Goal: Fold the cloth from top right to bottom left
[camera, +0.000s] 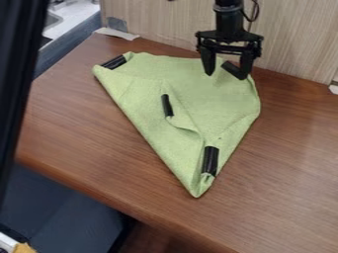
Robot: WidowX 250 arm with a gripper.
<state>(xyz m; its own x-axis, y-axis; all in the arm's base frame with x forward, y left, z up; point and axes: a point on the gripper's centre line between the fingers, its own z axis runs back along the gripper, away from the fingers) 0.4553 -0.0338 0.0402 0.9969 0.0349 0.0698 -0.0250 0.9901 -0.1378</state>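
My gripper (227, 75) hangs over the upper right part of the green cloth (204, 99), its two fingers apart. Between them, a short black strip (232, 69) lies slanted at the cloth's top right corner; whether the fingertips touch the cloth I cannot tell. The cloth lies partly folded, narrowing to a point at the bottom. Other black strips mark its top left corner (114, 62), its middle (167, 105) and its lower end (210, 160). A loose fold runs from the middle strip toward the lower one.
The brown wooden table (86, 143) holds the cloth, with its front edge running down to the lower right. A pale panelled wall (290, 39) stands close behind the arm. At the left edge rises a dark post (17, 59); a sink counter (72, 20) is at the upper left.
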